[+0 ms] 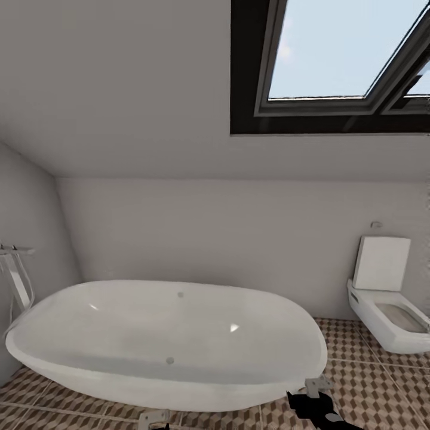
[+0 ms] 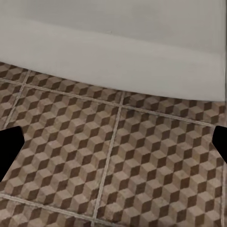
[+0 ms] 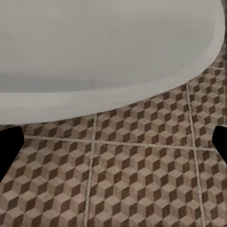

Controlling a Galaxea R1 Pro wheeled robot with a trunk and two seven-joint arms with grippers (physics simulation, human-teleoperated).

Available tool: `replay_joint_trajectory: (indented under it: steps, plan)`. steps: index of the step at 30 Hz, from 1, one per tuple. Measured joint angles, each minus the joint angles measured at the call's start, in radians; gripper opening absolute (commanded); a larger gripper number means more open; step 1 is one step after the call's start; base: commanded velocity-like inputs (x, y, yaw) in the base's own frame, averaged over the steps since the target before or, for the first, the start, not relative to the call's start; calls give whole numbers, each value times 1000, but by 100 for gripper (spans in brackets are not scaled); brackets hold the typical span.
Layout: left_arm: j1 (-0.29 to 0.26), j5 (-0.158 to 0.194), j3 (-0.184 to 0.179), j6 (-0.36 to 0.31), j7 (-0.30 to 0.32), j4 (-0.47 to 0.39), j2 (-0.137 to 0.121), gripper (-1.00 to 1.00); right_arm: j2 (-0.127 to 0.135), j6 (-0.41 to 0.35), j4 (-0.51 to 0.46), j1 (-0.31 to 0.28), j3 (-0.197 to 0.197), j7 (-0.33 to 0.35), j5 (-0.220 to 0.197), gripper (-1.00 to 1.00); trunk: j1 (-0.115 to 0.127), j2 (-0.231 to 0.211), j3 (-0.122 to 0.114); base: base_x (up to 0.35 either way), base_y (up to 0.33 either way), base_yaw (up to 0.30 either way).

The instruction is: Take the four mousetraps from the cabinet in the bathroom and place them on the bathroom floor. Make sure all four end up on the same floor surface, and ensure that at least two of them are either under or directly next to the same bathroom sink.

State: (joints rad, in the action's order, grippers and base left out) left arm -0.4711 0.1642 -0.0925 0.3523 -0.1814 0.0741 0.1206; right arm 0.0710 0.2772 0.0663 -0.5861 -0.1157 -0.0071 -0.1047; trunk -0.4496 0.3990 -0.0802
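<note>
Facing bathtub (image 1: pixel 167 334), bathroom floor (image 2: pixel 113 161) beneath both tools, fingers wide apart.

- I see the bathroom floor (image 1: pixel 382 394), cube-patterned tiles with pale grout lines.
- The white bathtub (image 1: pixel 167 340) stands on it at my twelve o'clock.
- A white toilet (image 1: pixel 388 310) sits at two o'clock.

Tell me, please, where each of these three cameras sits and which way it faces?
Head view: on the robot's head, facing the bathtub, toilet and skylight; gripper parts at the bottom edge.
Left wrist view: near the left gripper, looking down at the bathroom floor; dark fingertips at both edges.
Right wrist view: likewise, over the tub's curved end.
All share tub and floor.
</note>
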Motion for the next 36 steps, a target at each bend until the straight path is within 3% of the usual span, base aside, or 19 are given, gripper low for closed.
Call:
replay_joint_trajectory:
  steps: [21, 36]
  plan:
    - [0, 0, 0, 0, 0, 0, 0, 100, 0, 0, 0, 0, 0, -1, 0, 100, 0, 0, 22, 0, 0, -220]
    - [0, 0, 0, 0, 0, 0, 0, 100, 0, 0, 0, 0, 0, 0, 0, 100, 0, 0, 24, 0, 0, -270]
